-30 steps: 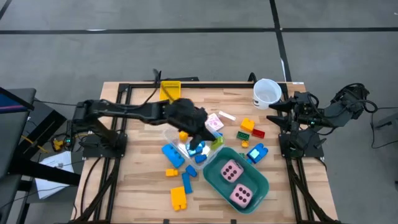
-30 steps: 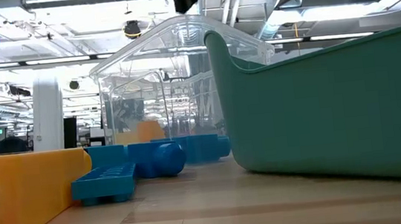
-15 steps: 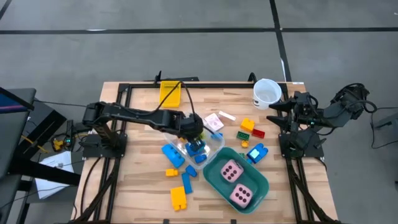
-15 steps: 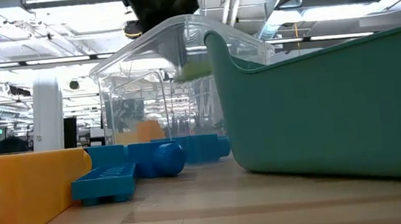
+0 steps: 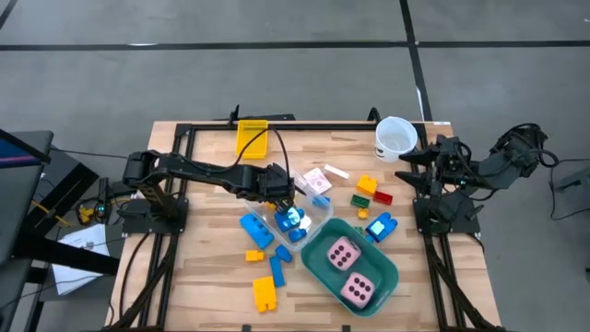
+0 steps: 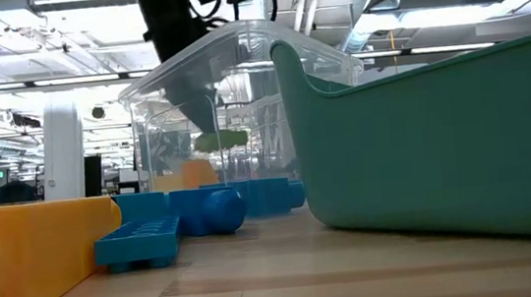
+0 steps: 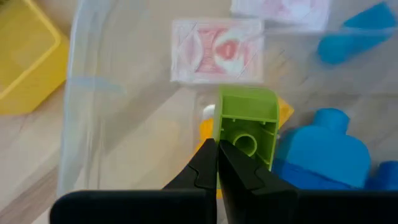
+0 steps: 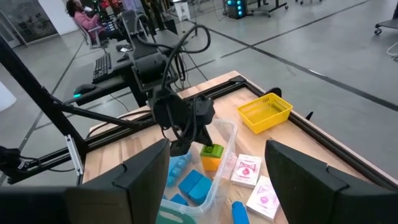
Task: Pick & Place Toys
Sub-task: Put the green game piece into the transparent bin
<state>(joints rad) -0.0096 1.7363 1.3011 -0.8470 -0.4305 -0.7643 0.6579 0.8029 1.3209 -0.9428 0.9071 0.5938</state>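
Observation:
My left gripper reaches steeply down into the clear plastic box at the table's middle, shut on a light-green brick. In the low view the brick hangs in the box above the blue bricks on its floor. An orange brick lies just under it. Two pink dice sit in the teal tub. Pink-white cards lie beyond the box. My right gripper waits open and high at the table's right edge. My left gripper pinches the green brick's thin side wall at a corner between its shut fingertips. The fingers slant down from the table's left. The brick sticks out ahead of them with its hollow underside toward the wrist camera, lifted clear of the box floor.
Loose blue, orange, yellow, red and green bricks lie around the box and tub. A white cup stands at the far right, a yellow basket at the far edge.
My left gripper has gone down into the clear box and tipped from nearly level to steeply downward, rolling as it went. It stayed shut on the green brick, which sank from well above the box's rim to about half its height.

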